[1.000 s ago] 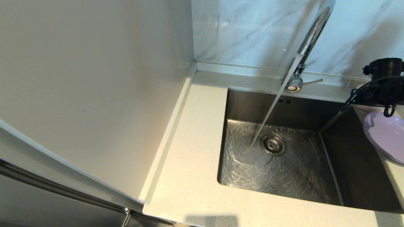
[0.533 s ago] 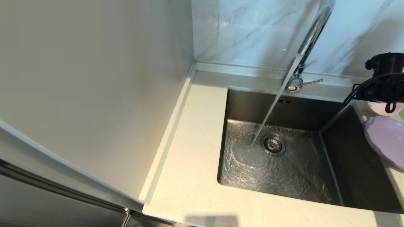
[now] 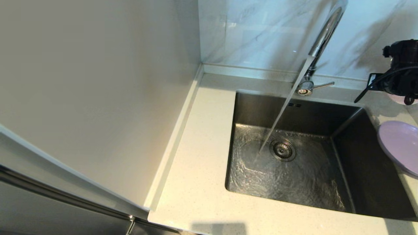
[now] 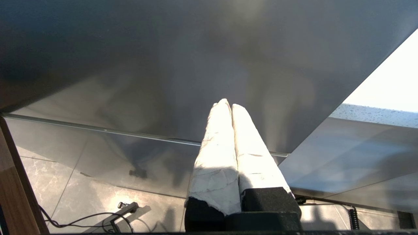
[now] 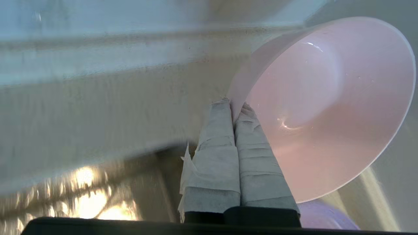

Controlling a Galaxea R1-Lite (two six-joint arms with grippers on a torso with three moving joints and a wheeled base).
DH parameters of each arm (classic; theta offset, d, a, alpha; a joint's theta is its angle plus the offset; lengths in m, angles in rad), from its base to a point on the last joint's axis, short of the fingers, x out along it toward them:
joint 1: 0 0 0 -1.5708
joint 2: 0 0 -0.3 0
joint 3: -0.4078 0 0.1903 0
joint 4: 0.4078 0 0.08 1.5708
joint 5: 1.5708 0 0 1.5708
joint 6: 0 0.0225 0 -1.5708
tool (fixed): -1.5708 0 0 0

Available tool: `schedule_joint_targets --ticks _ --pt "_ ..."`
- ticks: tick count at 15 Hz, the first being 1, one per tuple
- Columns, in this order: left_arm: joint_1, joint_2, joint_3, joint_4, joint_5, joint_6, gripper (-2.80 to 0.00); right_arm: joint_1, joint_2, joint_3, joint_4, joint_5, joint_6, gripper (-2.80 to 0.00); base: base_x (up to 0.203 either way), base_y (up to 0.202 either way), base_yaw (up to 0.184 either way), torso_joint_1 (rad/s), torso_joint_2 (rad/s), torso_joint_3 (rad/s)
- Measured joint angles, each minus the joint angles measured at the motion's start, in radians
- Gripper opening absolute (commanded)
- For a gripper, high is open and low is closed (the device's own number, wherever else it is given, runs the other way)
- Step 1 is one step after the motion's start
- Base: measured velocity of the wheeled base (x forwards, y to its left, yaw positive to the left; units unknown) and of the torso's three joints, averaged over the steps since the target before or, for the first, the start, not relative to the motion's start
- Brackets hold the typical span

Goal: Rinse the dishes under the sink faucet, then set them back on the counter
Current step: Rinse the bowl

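Observation:
My right gripper [image 5: 234, 106] is shut on the rim of the pale pink bowl [image 5: 326, 98], one finger inside and one outside. The bowl hangs tilted above the counter at the sink's far right corner. In the head view only the right wrist [image 3: 403, 71] shows, with a sliver of the bowl [image 3: 399, 99] under it. The lilac plate [image 3: 400, 147] lies on the counter [image 3: 202, 163] right of the sink [image 3: 254, 107], its edge over the basin. Water runs from the faucet [image 3: 323, 36] toward the drain [image 3: 282, 150]. My left gripper [image 4: 227, 103] is shut and empty, parked low beside the cabinet front.
The faucet's lever handle [image 3: 321, 86] points right at the tap base. A tall pale panel [image 3: 98, 98] walls off the counter's left side. Marble tiles [image 3: 261, 32] stand behind the raised back edge. The plate [image 5: 326, 218] lies just below the held bowl.
My right gripper has shut on the bowl's rim and risen with it, lifting the bowl off the counter. The plate now shows more fully. Water keeps running.

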Motion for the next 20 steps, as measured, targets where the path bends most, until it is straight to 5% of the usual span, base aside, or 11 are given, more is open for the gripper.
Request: schedule_joint_targets --ticks 6,11,13,15,20 --pt "0.0 0.0 0.0 0.0 0.0 0.0 -2.8 0.036 -0.498 0.554 0.238 0.062 0.021 -2.8 0.0 0.0 0.0 0.0 0.0 0.0" --pt "0.0 0.0 0.0 0.0 0.0 0.0 -2.8 0.097 -0.811 0.717 0.515 0.149 0.362 -2.8 0.0 0.0 0.0 0.0 0.0 0.0" --pt "0.0 0.0 0.0 0.0 0.0 0.0 -2.8 0.103 -0.849 0.709 0.631 0.185 0.289 -2.8 0.0 0.0 0.0 0.0 0.0 0.0" --pt "0.0 0.0 0.0 0.0 0.0 0.0 -2.8 0.119 -0.864 0.638 0.763 0.252 0.113 -2.8 0.0 0.0 0.0 0.0 0.0 0.0" --pt "0.0 0.0 0.0 -0.001 0.0 0.0 -2.8 0.353 -0.869 0.56 0.965 0.166 0.02 -2.8 0.0 0.0 0.0 0.0 0.0 0.0"
